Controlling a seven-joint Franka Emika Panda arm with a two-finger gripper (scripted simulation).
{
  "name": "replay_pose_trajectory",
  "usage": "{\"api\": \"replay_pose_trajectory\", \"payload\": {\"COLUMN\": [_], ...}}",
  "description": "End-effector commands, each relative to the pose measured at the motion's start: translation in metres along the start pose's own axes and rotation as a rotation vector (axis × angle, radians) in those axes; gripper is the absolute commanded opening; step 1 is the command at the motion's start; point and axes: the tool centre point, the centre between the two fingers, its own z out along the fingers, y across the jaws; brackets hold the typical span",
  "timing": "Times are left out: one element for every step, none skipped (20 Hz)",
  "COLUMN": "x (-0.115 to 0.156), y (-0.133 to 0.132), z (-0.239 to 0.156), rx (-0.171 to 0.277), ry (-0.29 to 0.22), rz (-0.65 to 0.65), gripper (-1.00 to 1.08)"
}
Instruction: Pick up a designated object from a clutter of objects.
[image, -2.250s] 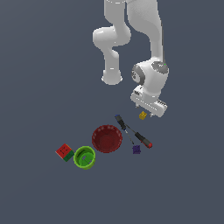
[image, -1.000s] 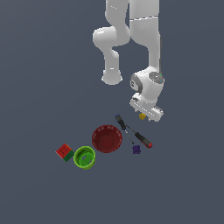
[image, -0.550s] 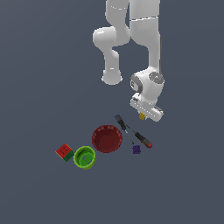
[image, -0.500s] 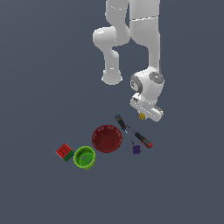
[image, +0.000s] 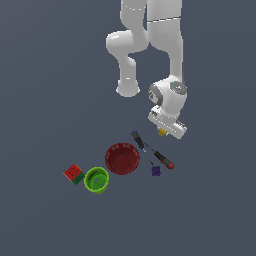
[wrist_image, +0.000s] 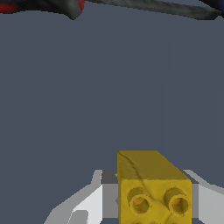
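Observation:
The tiny yellow block (image: 162, 133) lies on the grey floor under the hand, just beyond the screwdriver (image: 155, 151). In the wrist view the yellow block (wrist_image: 148, 175), with two round dark marks on its face, sits between the two white fingers (wrist_image: 87, 203), whose grey pads touch both its sides. My gripper (image: 163, 130) is low over it and shut on it. The screwdriver's handle also shows at the edge of the wrist view (wrist_image: 65, 6).
A red bowl (image: 122, 159) sits to the exterior view's left of the screwdriver. A green cup (image: 96, 180) and a red-and-green cube (image: 74, 174) lie further left. A tiny purple block (image: 156, 171) lies by the screwdriver's red end.
Since 2.2 s ago the hand has come down and a little to the exterior view's left, onto the yellow block. Over the last second it has hardly moved.

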Motion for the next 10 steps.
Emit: {"api": "replay_pose_trajectory", "payload": {"x": [0.002,0.003,0.005,0.006,0.008,0.009,0.011,0.013,0.015,0.018], "y": [0.002,0.003,0.004,0.005,0.007,0.008,0.010,0.012,0.014,0.016], "z": [-0.005,-0.008,-0.011,-0.015,-0.019,-0.023,-0.028,-0.033,-0.038,-0.044], "rx": [0.001,0.000,0.000,0.000,0.000,0.000,0.000,0.000,0.000,0.000], "ry": [0.000,0.001,0.001,0.001,0.001,0.001,0.001,0.001,0.001,0.001], "rz": [0.000,0.000,0.000,0.000,0.000,0.000,0.000,0.000,0.000,0.000], "gripper": [-1.00,-1.00,-1.00,-1.00,-1.00,-1.00,-1.00,-1.00,-1.00,-1.00]}}
